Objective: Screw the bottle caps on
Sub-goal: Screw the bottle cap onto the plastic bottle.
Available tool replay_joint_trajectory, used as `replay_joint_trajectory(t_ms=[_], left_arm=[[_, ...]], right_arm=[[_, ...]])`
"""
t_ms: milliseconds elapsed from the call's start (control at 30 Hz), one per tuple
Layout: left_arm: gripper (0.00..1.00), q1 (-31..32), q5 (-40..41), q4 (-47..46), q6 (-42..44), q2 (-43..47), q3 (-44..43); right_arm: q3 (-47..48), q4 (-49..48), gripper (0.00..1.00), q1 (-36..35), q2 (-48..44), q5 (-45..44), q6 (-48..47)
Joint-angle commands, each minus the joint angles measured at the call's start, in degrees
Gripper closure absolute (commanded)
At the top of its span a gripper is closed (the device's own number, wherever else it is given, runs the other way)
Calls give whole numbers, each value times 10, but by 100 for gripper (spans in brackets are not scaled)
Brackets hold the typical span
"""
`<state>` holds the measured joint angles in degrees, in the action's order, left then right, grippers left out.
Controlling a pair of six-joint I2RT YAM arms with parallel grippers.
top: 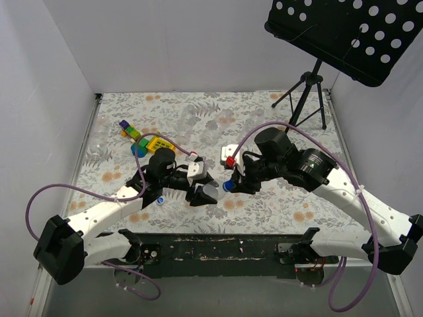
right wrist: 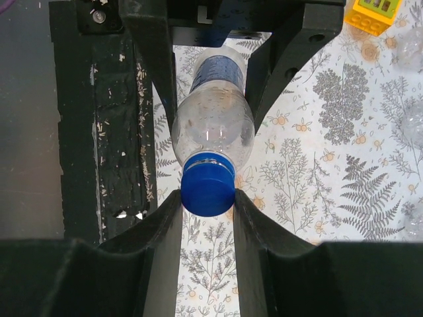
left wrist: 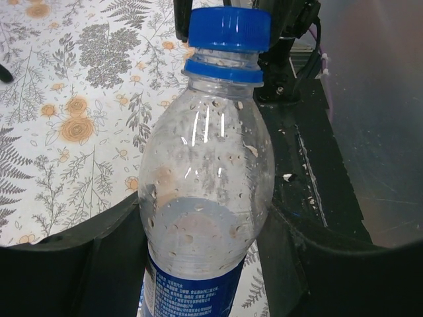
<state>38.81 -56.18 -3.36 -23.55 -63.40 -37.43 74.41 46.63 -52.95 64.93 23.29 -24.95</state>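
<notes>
My left gripper [top: 203, 193] is shut on a clear bottle [left wrist: 205, 165] with a blue-and-white label, gripping its body just above the label [left wrist: 192, 290]. The bottle points toward my right arm, well above the table. A blue cap [left wrist: 230, 30] sits on its neck. My right gripper [top: 229, 186] is shut on that cap [right wrist: 207, 191], with both fingertips pressed on its sides. In the right wrist view the bottle [right wrist: 213, 125] lies straight ahead between the left gripper's fingers [right wrist: 151, 46]. A loose blue-and-white cap [top: 160, 200] lies on the table beside my left arm.
Colourful toy blocks [top: 142, 140] lie at the back left; a yellow one shows in the right wrist view [right wrist: 375, 13]. Faint clear bottles [top: 193, 117] lie further back. A black tripod stand [top: 307, 92] with a perforated tray stands at the back right. The black base rail [top: 218, 247] runs along the front edge.
</notes>
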Motion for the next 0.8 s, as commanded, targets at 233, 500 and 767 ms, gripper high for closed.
replay_joint_trajectory(t_ms=[233, 500, 767], left_arm=[[60, 53, 139, -120, 22, 57, 30], [60, 75, 231, -218, 4, 92, 80], [62, 84, 306, -271, -3, 108, 109]], right_arm=[[15, -42, 88, -3, 42, -51, 94], [16, -74, 91, 4, 55, -83, 197], [21, -92, 94, 14, 74, -115, 340]])
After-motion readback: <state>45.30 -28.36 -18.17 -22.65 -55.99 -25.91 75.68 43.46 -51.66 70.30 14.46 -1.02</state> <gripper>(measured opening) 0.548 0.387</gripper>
